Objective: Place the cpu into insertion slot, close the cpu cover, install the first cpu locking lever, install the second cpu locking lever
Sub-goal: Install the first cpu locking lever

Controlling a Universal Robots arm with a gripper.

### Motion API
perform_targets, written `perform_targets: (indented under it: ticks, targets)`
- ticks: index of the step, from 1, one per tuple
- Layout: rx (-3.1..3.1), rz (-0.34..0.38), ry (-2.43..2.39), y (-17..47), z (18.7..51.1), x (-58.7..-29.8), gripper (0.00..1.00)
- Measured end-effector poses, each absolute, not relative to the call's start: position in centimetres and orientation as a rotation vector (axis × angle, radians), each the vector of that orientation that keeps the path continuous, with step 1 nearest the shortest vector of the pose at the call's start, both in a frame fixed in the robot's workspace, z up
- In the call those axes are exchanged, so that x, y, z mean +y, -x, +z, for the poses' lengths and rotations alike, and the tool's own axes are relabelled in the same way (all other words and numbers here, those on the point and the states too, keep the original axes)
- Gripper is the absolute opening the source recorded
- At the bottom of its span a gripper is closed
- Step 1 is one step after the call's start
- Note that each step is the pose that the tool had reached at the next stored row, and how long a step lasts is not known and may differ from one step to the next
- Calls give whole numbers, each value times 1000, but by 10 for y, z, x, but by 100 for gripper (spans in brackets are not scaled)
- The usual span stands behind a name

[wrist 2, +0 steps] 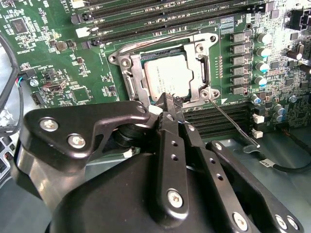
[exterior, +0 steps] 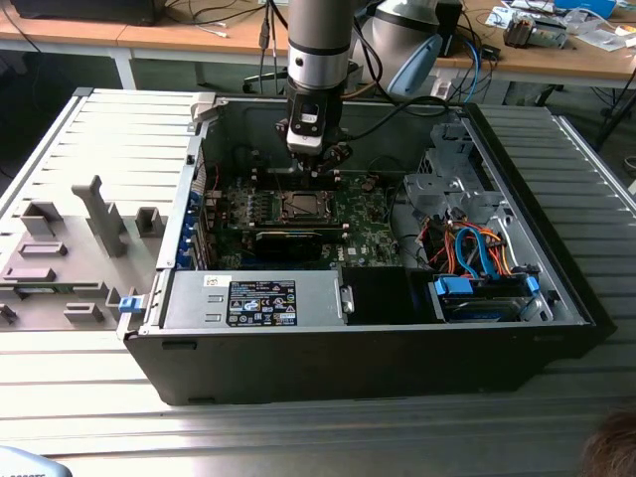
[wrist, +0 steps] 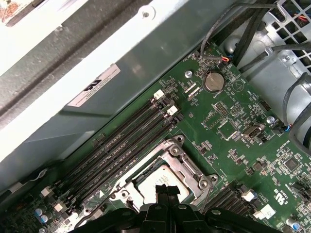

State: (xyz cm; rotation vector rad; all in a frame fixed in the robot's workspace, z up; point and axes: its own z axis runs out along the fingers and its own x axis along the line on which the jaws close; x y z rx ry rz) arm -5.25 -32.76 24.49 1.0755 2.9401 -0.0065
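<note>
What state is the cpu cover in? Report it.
Shut. In the second wrist view the cpu cover lies flat around the cpu, framing its silver face; the gripper fingertips sit at its edge.

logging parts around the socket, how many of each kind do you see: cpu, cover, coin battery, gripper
cpu: 1
cover: 1
coin battery: 1
gripper: 1
total: 4
</note>
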Motion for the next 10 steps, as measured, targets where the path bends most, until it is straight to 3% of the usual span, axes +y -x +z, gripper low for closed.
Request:
perform_targets:
  ticks: [10]
  targets:
    - [2943,-6,-1067,52,245,-328,11]
